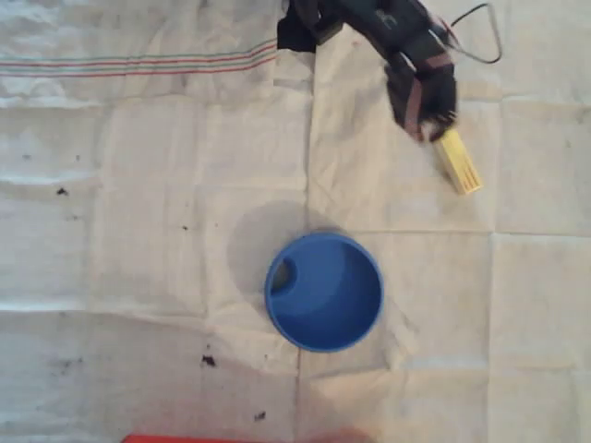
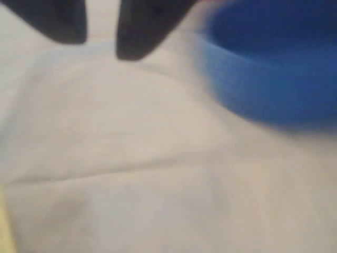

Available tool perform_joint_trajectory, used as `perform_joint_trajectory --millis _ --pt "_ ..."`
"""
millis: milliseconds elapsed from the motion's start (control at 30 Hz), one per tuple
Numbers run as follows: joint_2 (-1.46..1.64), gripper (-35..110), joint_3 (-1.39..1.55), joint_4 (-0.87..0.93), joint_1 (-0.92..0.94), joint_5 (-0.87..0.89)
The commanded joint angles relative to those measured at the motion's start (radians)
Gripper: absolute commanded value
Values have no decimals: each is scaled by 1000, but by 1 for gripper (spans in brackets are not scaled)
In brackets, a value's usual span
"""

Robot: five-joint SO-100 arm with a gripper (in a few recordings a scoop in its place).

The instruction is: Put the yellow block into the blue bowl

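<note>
The yellow block (image 1: 459, 161) lies on the white cloth at the upper right of the overhead view, slanting down to the right. Its upper end sits right at the tip of my dark gripper (image 1: 428, 118). Whether they touch I cannot tell. The blue bowl (image 1: 324, 291) stands upright near the middle, well below and left of the gripper, with nothing visible inside. In the blurred wrist view, my gripper (image 2: 101, 47) has a narrow gap between its two dark fingers (image 2: 138, 37), and only cloth shows through it. The blue bowl (image 2: 274, 74) is at the upper right and a yellow sliver (image 2: 4, 226) at the lower left edge.
A creased white cloth (image 1: 138, 231) with small dark specks covers the table. A black cable (image 1: 480, 37) loops at the top right by the arm. A red edge (image 1: 185, 438) shows at the bottom of the overhead view.
</note>
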Motion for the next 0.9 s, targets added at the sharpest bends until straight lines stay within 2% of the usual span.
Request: perform_joint_trajectory --millis 0,100,367,867 --pt "-92 1 -247 87 -6 -261" --pt "-172 6 -342 161 -6 -330" --pt "-319 30 -472 222 -9 -325" --pt "-454 28 -479 209 -114 -236"
